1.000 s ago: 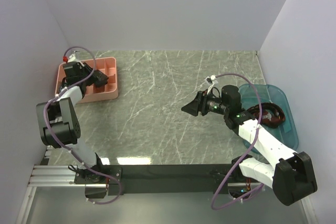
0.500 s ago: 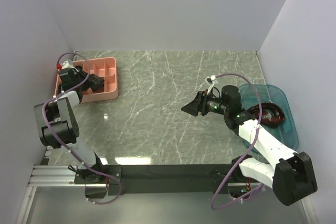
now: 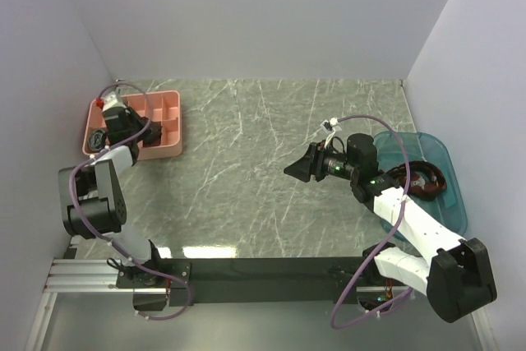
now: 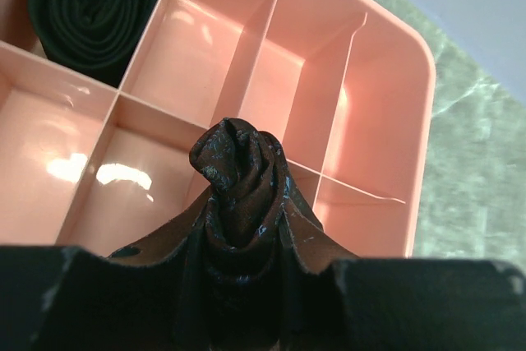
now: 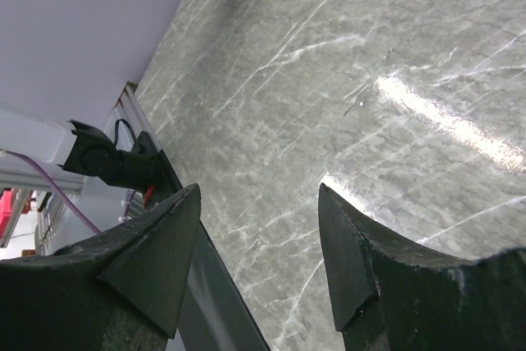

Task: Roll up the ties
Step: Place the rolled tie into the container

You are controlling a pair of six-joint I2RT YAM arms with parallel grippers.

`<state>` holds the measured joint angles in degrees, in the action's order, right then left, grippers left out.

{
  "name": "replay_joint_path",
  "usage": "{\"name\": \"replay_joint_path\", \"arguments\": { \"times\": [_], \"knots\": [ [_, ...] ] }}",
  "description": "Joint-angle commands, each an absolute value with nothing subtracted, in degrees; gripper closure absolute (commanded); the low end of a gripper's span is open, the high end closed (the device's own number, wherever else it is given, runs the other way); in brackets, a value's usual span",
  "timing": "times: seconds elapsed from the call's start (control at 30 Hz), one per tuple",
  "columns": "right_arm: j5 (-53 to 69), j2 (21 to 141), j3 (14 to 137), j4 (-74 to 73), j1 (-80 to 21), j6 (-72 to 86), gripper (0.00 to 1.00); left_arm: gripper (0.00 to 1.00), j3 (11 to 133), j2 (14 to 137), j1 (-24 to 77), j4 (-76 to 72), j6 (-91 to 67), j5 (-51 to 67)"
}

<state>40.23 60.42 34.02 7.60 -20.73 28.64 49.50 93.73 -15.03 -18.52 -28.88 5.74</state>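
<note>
Left gripper (image 4: 238, 265) grasps brown-maroon tie coil (image 4: 238, 174) over glossy pink divided tray (image 4: 394, 121); black tie coils (image 4: 94, 2) in two compartments. Right gripper (image 5: 257, 195) released, empty, over veined marble table (image 5: 370, 55).

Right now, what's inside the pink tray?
Two rolled black ties in two compartments of the tray; the other compartments in view look bare. The brown tie roll held above hides part of the nearest ones.
</note>
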Motion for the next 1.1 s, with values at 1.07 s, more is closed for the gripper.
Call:
{"name": "replay_joint_path", "arguments": {
  "times": [1.07],
  "knots": [
    [42.28,57.74,31.29,12.04,-20.3,28.92,0.35,0.9,53.43,98.79,-3.96,-6.42,-12.48,-12.48]
  ]
}}
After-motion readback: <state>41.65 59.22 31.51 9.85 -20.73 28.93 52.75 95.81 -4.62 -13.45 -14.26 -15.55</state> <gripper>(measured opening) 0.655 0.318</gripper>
